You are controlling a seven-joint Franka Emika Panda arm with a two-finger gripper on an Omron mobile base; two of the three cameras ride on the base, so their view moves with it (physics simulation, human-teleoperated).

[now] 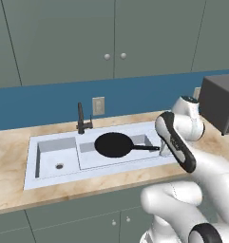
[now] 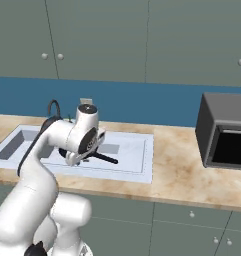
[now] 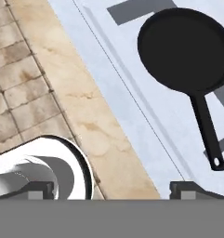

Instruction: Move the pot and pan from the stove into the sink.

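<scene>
The gripper point(image 3: 111, 188) had its two dark fingers spread wide apart with nothing between them; one tip sat at the lower left of the hand view and the other at the lower right. It hovered above the near edge of the sink point(image 3: 132, 93), over the seam where the white rim met the beige counter point(image 3: 71, 93).

The pan point(image 3: 184, 49) lay free of the fingers, up and to the right in that hand view. Its round black body rested flat on the white floor of the sink, and its thin handle point(image 3: 207, 135) ran back toward the right fingertip, stopping just short of it without touching.

From the left base view, the pan point(image 1: 114, 144) sat in the wider right-hand part of the sink point(image 1: 49, 178), its handle pointing right toward the arm's wrist. The dark faucet point(image 1: 81, 119) stood behind the sink at the back rim, with a wall outlet point(image 1: 98, 106) just beside it on the blue backsplash.

From the right base view, the arm's wrist covered most of the pan point(image 2: 106, 159), leaving only the handle showing. A dark microwave point(image 2: 224, 131) sat well apart on the counter to the right.
</scene>
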